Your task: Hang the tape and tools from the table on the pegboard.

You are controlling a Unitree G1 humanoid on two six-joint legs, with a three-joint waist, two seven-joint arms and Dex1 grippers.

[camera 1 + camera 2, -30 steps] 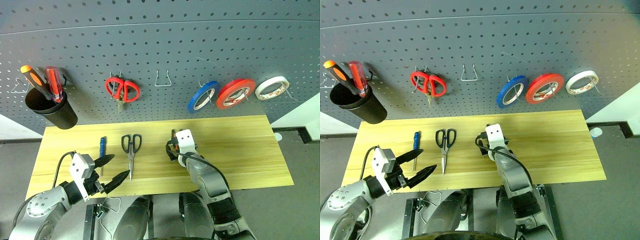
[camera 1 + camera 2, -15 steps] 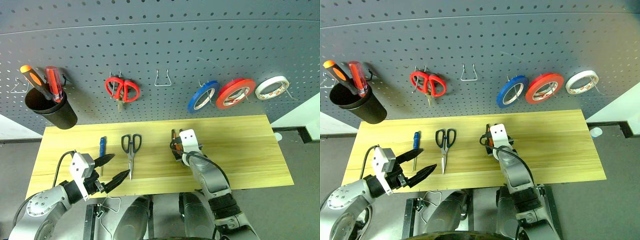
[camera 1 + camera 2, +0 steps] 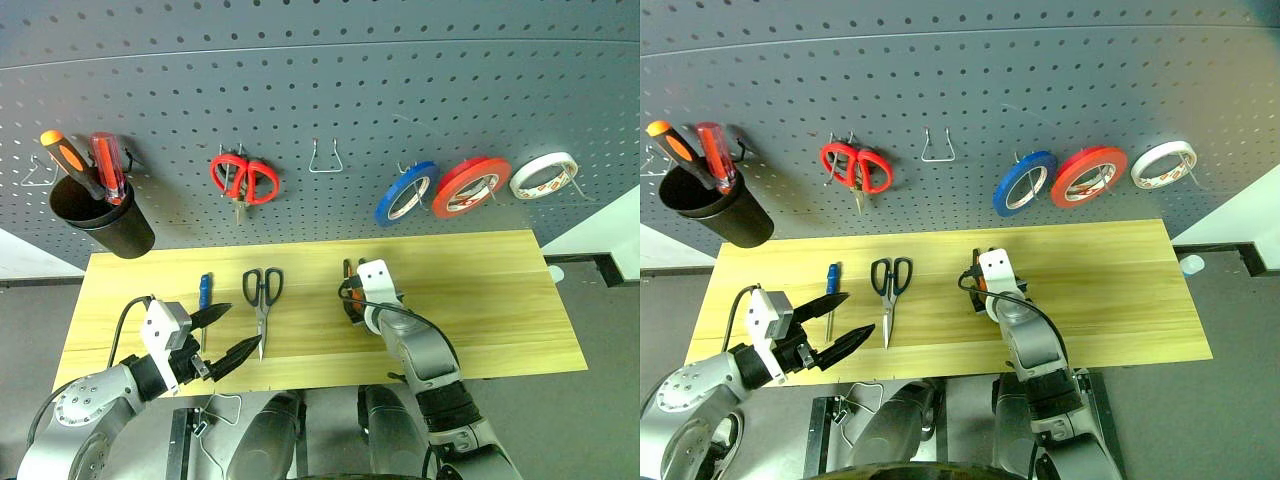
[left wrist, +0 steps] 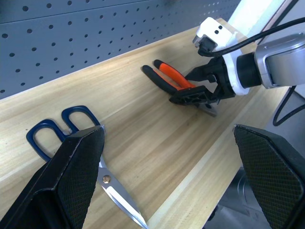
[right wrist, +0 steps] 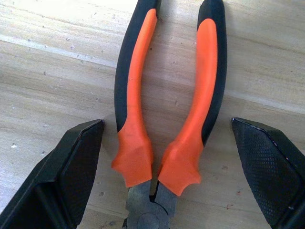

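1. The right gripper (image 5: 164,191) has its two black fingers spread wide, one on each outer side of the pliers (image 5: 171,95) near their steel joint. In the right wrist view both fingers (image 5: 71,171) stand clear of the handles, with bare wood between; nothing is pinched.
2. In the left eye view this gripper (image 3: 352,300) sits at the centre of the frame, low over the table (image 3: 500,300).
3. The pliers lie flat on the wood. Their long axis runs up and down the head-camera frame: the orange-and-black handles point to the pegboard (image 3: 330,90) at the top, and the steel head points to the table's near edge at the bottom. The handles are slightly parted.
4. The left gripper (image 3: 225,335), at lower left of the frame, is also fully spread and holds nothing. It hangs above the near edge of the table, touching no tool.
5. The dark-handled scissors (image 3: 262,300) lie left of centre, handles toward the board, blades toward the bottom of the frame.
6. The blue-handled screwdriver (image 3: 205,296) lies just left of them, on a similar up-and-down axis, handle toward the board.
7. The red-orange tape (image 3: 470,187) hangs on the board at upper right, between a blue roll (image 3: 406,192) and a white roll (image 3: 544,175).
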